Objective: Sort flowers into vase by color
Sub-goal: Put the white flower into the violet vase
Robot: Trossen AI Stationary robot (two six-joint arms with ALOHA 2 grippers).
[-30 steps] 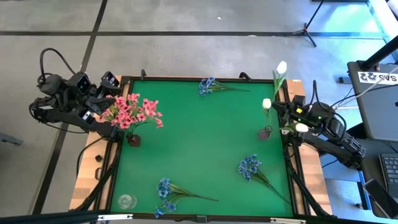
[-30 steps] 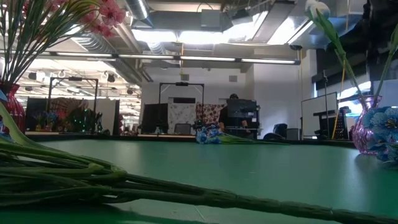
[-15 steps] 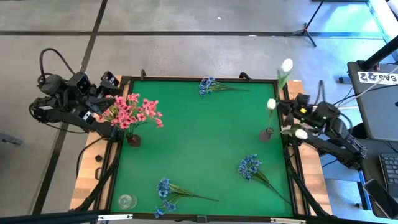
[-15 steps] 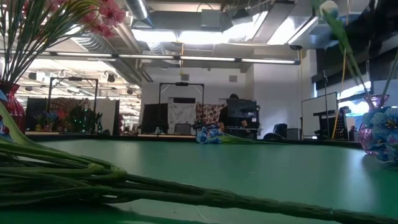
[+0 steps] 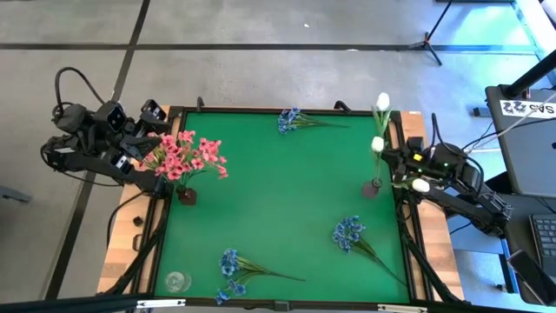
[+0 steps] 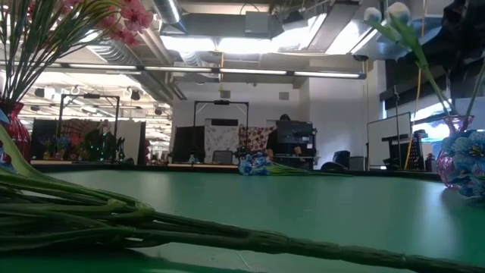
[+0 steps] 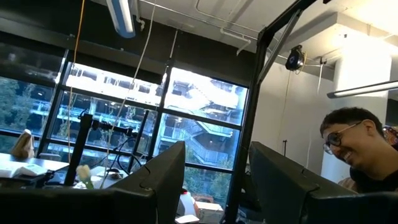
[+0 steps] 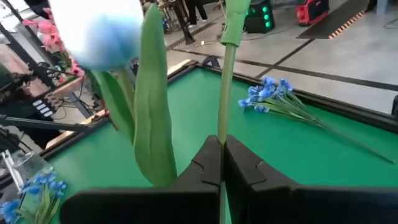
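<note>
**White tulip pinched at the table's right edge**

Nearest the low camera lie green stems of a blue sprig [image 5: 233, 265]; another blue sprig [image 5: 349, 232] lies near the right edge. The right gripper [image 8: 221, 163], jaws fully closed, pinches the stem of a white tulip [image 5: 382, 103] beside the small pink-purple vase [image 5: 371, 186], which holds another white bud [image 5: 377, 144]. The left gripper [image 5: 146, 139], jaws apart and empty, waits behind the pink flowers [image 5: 185, 156] in their vase. A third blue sprig [image 5: 290, 120] lies at the far edge.

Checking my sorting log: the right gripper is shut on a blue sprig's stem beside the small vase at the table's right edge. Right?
Not quite. The right gripper is shut on a white tulip's stem, not a blue sprig's; the right wrist view shows it. It is beside the small vase at the table's right edge.
</note>
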